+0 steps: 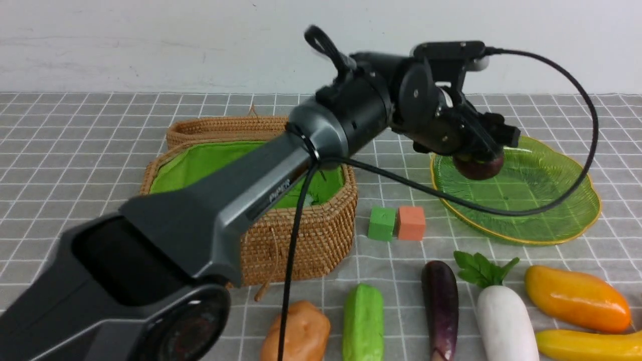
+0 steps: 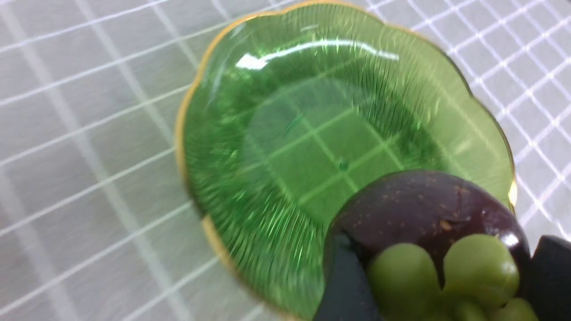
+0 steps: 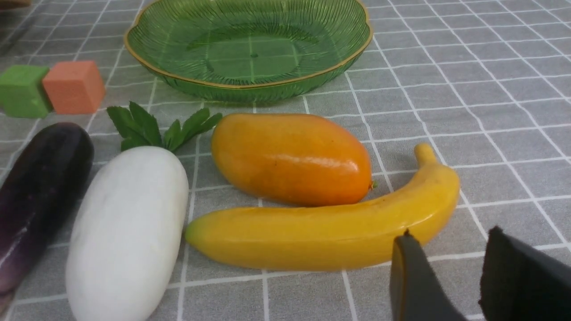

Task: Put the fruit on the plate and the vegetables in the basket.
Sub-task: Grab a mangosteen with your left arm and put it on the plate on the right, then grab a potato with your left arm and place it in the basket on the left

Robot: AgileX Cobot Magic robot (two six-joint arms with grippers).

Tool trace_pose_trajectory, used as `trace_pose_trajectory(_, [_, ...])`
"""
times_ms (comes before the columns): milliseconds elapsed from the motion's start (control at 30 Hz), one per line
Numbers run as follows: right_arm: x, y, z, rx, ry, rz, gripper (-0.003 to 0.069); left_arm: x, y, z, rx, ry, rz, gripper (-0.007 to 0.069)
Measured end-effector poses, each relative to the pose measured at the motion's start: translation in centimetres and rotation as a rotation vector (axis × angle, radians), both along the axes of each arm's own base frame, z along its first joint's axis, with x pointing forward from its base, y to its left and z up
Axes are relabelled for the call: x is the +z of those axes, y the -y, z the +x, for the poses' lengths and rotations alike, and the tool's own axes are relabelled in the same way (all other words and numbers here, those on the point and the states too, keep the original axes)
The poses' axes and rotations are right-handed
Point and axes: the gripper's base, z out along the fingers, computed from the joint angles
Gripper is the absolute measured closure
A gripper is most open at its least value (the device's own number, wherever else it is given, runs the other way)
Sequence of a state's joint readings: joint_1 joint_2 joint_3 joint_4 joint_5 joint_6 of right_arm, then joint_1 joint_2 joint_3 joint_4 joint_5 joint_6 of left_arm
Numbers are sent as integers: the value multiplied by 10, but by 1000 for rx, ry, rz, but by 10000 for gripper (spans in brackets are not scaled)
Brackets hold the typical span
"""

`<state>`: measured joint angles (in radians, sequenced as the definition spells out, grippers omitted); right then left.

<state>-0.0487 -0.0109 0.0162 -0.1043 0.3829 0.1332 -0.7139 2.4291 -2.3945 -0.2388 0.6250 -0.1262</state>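
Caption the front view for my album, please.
Left gripper holds the mangosteen over the green plate, basket open beside it.

Only one piece of writing can be read. In the front view, small pale lettering (image 1: 279,190) stands on the grey casing of the left arm (image 1: 225,210), where the arm crosses in front of the basket (image 1: 311,240). It looks like "PiPER" and slants up toward two o'clock along the casing. The letters are small and slightly blurred. No other writing is legible in any view.

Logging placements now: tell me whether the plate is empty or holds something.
Empty. The plate is bare ribbed glass in the right wrist view; the mangosteen hangs above it, clamped by the left gripper.
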Motion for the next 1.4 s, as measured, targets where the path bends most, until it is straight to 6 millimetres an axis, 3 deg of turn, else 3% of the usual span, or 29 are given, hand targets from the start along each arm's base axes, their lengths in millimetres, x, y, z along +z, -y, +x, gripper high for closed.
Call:
trace_pose_trajectory(67, [0,0,0,0,0,0,419,-22,6,6,12,-12,-20,146])
trace_pose_trajectory(200, [0,0,0,0,0,0,419,-40,9,10,17,-29,-13,146])
trace_pose_trajectory(500, [0,0,0,0,0,0,419,-46,9,10,18,-42,-7,136])
trace_pose_trajectory(700, [0,0,0,0,0,0,419,-45,8,7,3,-79,26,26])
trace_pose_trajectory(833, [0,0,0,0,0,0,419,-23,3,1,-10,-68,35,5])
trace_pose_trajectory(900, [0,0,0,0,0,0,419,11,-8,-6,-27,-28,61,8])
trace_pose_trajectory(933, [0,0,0,0,0,0,419,13,-10,-7,-30,-32,69,9])
trace_pose_trajectory(1067, [0,0,0,0,0,0,419,94,-62,-26,-36,14,164,34])
trace_pose_trajectory(1133, [0,0,0,0,0,0,419,111,-77,-32,-26,18,182,37])
trace_pose_trajectory(1200, [0,0,0,0,0,0,419,146,-114,-50,9,19,218,40])
trace_pose_trajectory(1233, [0,0,0,0,0,0,419,167,-138,-68,34,30,239,39])
trace_pose_trajectory(1300, [0,0,0,0,0,0,419,169,-151,-80,45,12,275,41])
trace_pose_trajectory(1333, [0,0,0,0,0,0,419,170,-170,-101,59,-12,331,41])
trace_pose_trajectory(1400, [0,0,0,0,0,0,419,162,-186,-127,50,-61,381,41])
